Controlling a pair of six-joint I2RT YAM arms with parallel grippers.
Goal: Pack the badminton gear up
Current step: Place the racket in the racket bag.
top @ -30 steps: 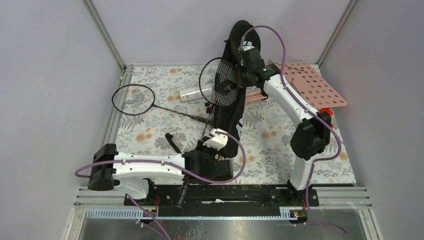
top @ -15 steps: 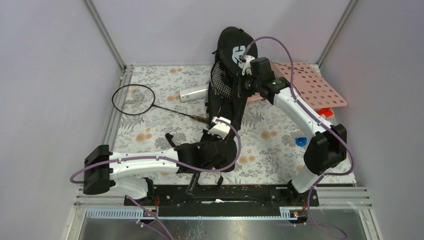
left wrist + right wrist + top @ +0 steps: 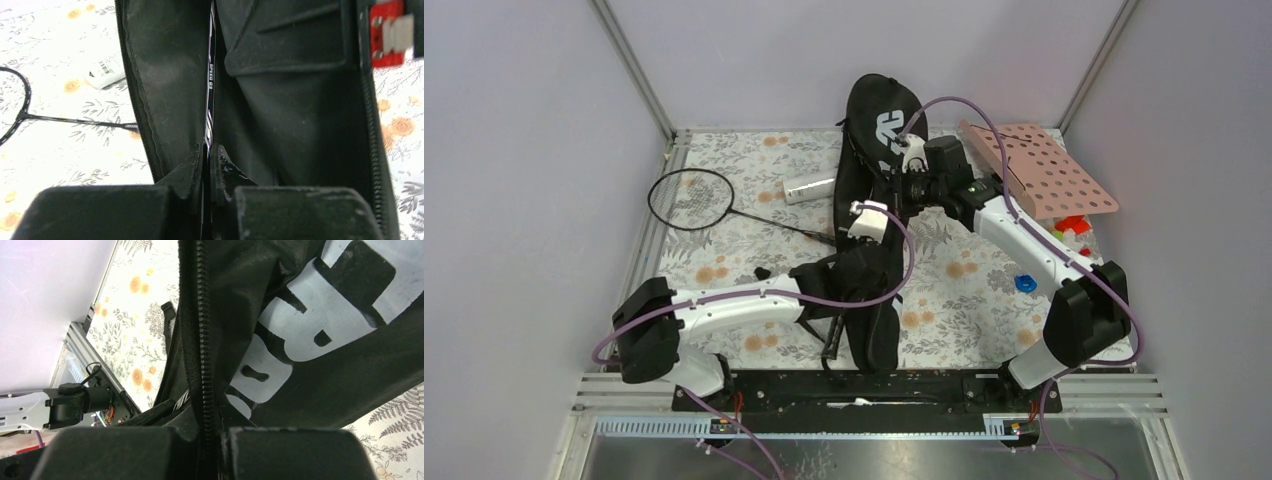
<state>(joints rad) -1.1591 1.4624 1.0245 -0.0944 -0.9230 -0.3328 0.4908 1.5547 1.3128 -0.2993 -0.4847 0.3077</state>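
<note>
Right pincer (image 3: 215, 432) pinches the bag (image 3: 300, 315) by its zip edge to hold the mouth open. Left pincer (image 3: 207, 160), clamped on a racket (image 3: 210, 85) shaft inside, seems set to feed it in. Second racket (image 3: 692, 198) lies on the worktop (image 3: 724, 262).

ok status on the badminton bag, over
Left gripper shut on racket shaft inside the bag. Right gripper shut on zipper edge. Second racket and white tube on table, unpacked.

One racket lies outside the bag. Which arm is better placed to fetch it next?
Probably the left: that racket lies on the table's left side. The left fingers must first release the shaft inside the bag; the right fingers pinch the bag's zipper edge.
</note>
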